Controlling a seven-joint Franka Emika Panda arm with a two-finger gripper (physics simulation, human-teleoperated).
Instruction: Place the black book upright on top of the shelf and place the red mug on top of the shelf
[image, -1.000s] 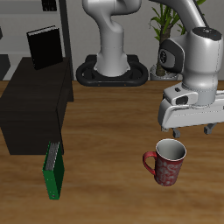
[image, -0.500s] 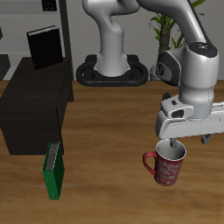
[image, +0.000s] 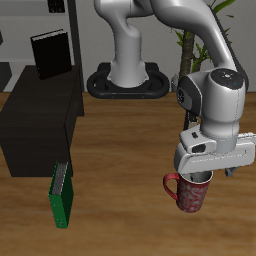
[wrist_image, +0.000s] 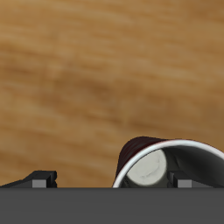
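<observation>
The hand (image: 207, 172) is sitting right down over the mug (image: 190, 193), fingers spread open around its rim, not gripping yet. Mug's standing on the bench (image: 120, 200) near the front edge; book (image: 51, 53) is standing upright on the shelf (image: 40, 115).

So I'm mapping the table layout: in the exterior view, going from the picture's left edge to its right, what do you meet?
Shelf with the black book standing on it → green book → robot base → red mug under the gripper.
</observation>
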